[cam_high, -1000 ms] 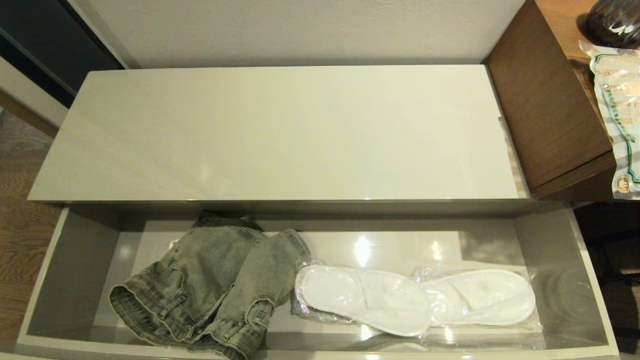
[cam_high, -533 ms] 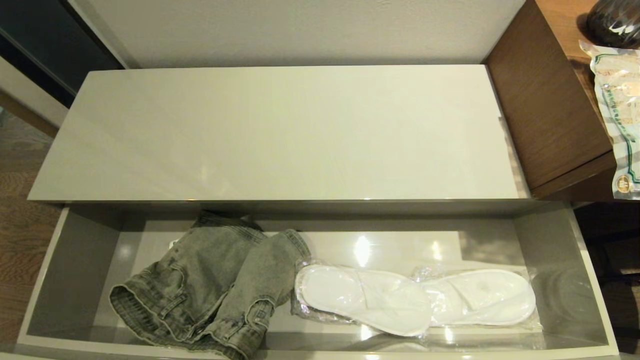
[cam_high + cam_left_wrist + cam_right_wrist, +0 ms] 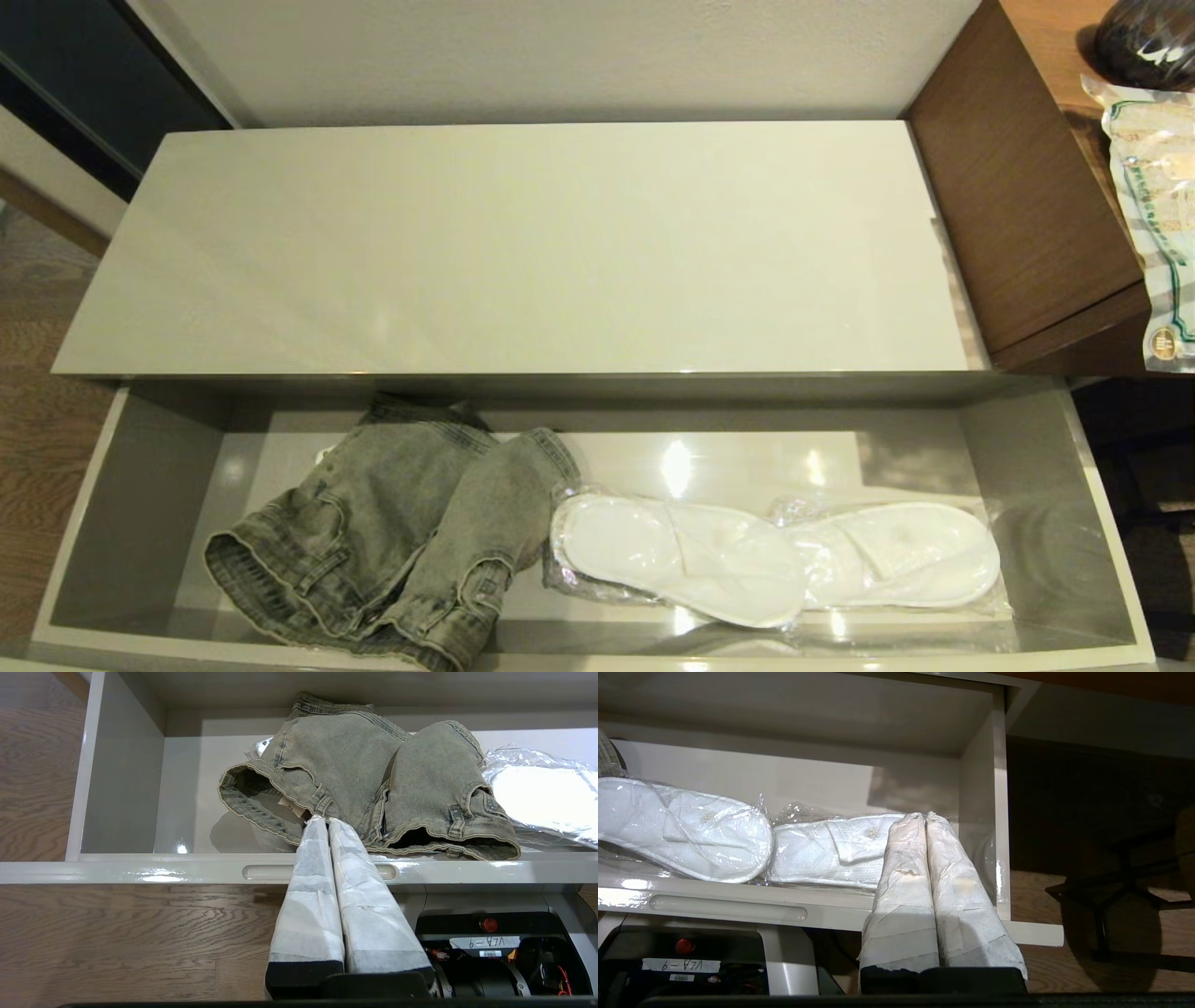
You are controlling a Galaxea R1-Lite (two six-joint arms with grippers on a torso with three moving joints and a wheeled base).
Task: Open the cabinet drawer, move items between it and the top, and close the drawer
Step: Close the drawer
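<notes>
The pale grey drawer (image 3: pixel 112 504) stands pulled out under the bare glossy top (image 3: pixel 523 243). Two bagged pairs of white slippers lie in its right half: one (image 3: pixel 681 558) (image 3: pixel 686 830) overlaps the other (image 3: pixel 901 553) (image 3: pixel 831 847). My left gripper (image 3: pixel 325 820) is shut and empty, hanging in front of the drawer's front rail (image 3: pixel 140 871) by a handle slot (image 3: pixel 266 872), below the jeans. My right gripper (image 3: pixel 924 815) is shut and empty too, in front of the drawer's right end, near the second slipper pair. Neither gripper shows in the head view.
Crumpled grey denim jeans (image 3: pixel 392 532) (image 3: pixel 373 788) fill the drawer's left half, against the first slipper bag. A taller brown wood desk (image 3: pixel 1027 187) adjoins the cabinet on the right, with a printed bag (image 3: pixel 1153 215) on it. The robot base (image 3: pixel 495 952) sits under the drawer front.
</notes>
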